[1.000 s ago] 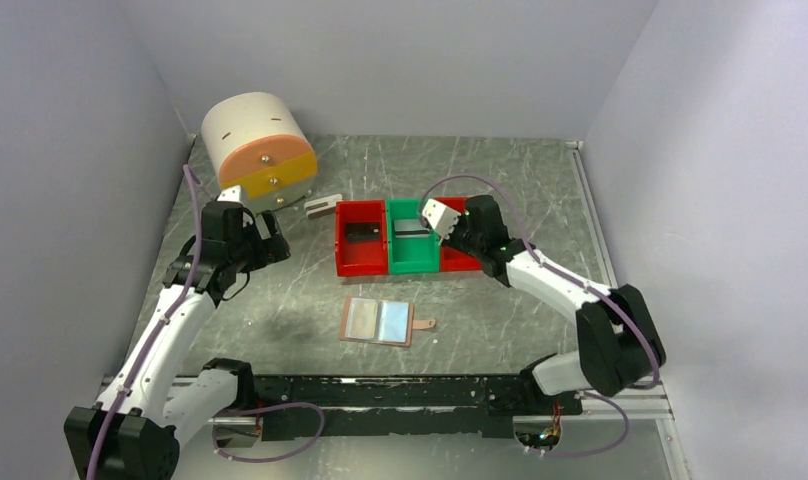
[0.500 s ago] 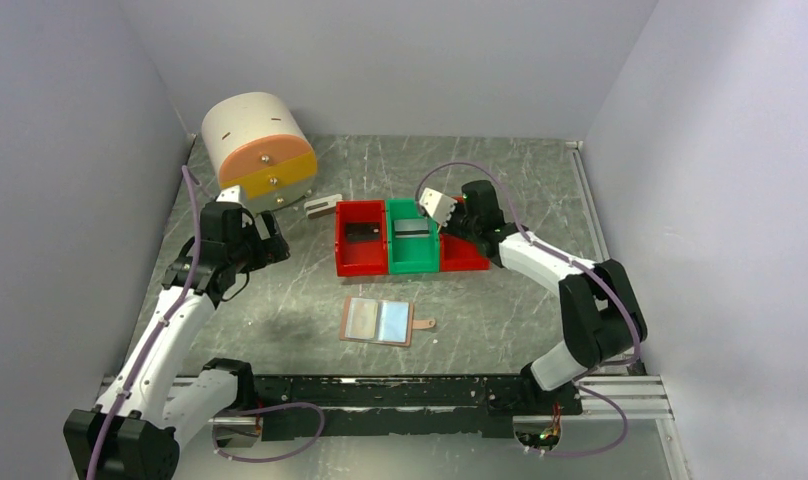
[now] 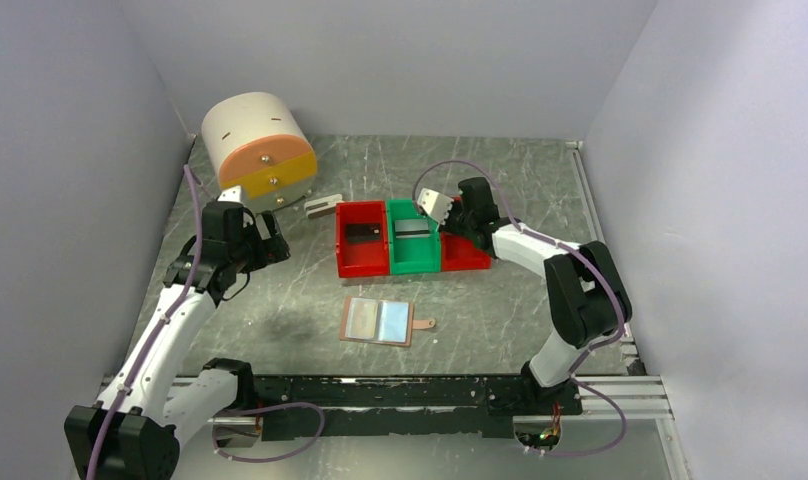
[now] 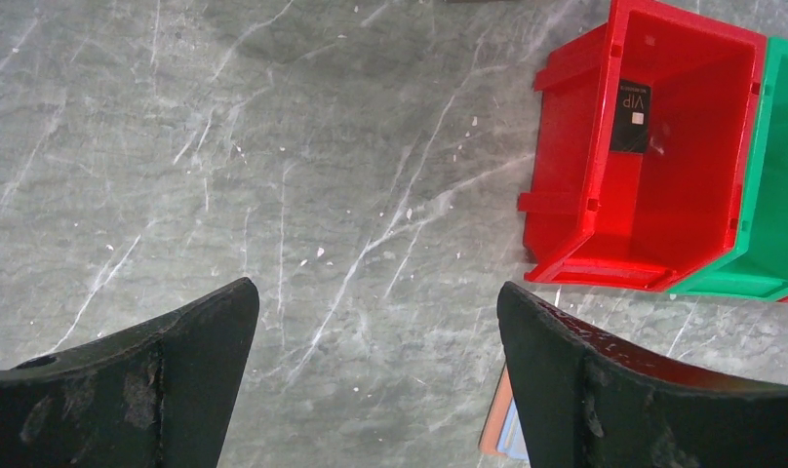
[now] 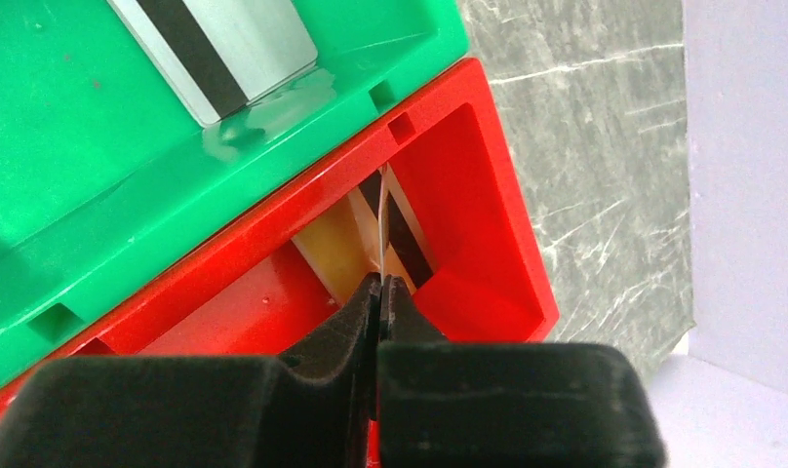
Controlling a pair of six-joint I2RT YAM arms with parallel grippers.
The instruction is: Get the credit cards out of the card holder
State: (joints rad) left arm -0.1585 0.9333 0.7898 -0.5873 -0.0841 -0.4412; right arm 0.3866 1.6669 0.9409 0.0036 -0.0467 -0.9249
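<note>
The tan card holder [image 3: 378,321] lies open and flat on the table, pale blue pockets up; a corner of it [image 4: 495,436] peeks past my left finger. My right gripper [image 3: 460,232] hangs over the right red bin [image 3: 468,258], shut on a credit card [image 5: 381,219] held on edge, above a yellow-tan card with a dark stripe lying in the bin. A black card [image 4: 632,115] lies in the left red bin [image 3: 352,262]. A grey-white striped card [image 5: 215,44] lies in the green bin [image 3: 413,262]. My left gripper [image 4: 375,327] is open over bare table, left of the bins.
A round white, orange and yellow drum [image 3: 257,148] stands at the back left. A small grey block [image 3: 323,206] lies beside it. The three bins sit side by side mid-table. Grey walls close in the left, back and right.
The right arm's elbow has swung in towards the middle, and its gripper has shifted slightly left and back over the right red bin, still shut. The left arm has stayed put.
</note>
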